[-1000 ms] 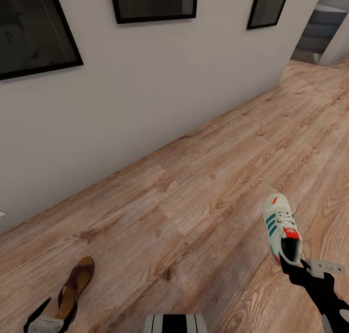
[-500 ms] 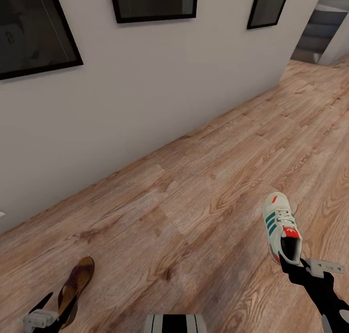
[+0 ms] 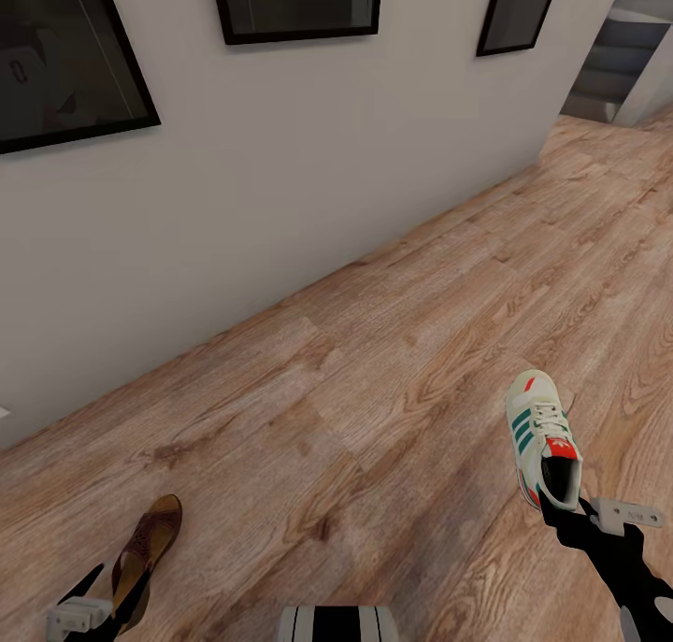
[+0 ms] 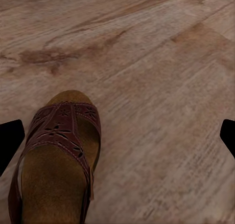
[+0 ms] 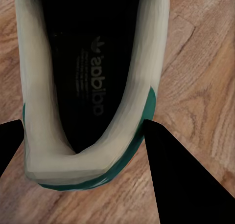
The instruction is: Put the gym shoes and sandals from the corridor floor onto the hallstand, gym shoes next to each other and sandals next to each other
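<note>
A maroon sandal [image 3: 148, 546] with a tan footbed lies on the corridor floor [image 3: 374, 390] at the lower left. My left gripper [image 3: 105, 597] is open at its heel end. In the left wrist view the sandal [image 4: 58, 160] lies close to one finger, the gripper [image 4: 122, 128] spread wide and gripping nothing. A cream gym shoe [image 3: 542, 436] with green stripes is at the lower right, toe pointing away. My right gripper [image 3: 561, 508] is shut on its heel. In the right wrist view the heel [image 5: 88, 155] sits between the two fingers [image 5: 186, 180]. The hallstand is out of view.
A pale wall [image 3: 280, 175] runs diagonally across the far side, with several dark framed pictures [image 3: 299, 2]. An opening with steps [image 3: 622, 53] lies at the top right. Wood floor stretches between the two shoes. My base [image 3: 338, 623] shows at the bottom edge.
My left gripper has shifted slightly up the picture at the sandal's heel. The sandal, the gym shoe and the right gripper have not moved.
</note>
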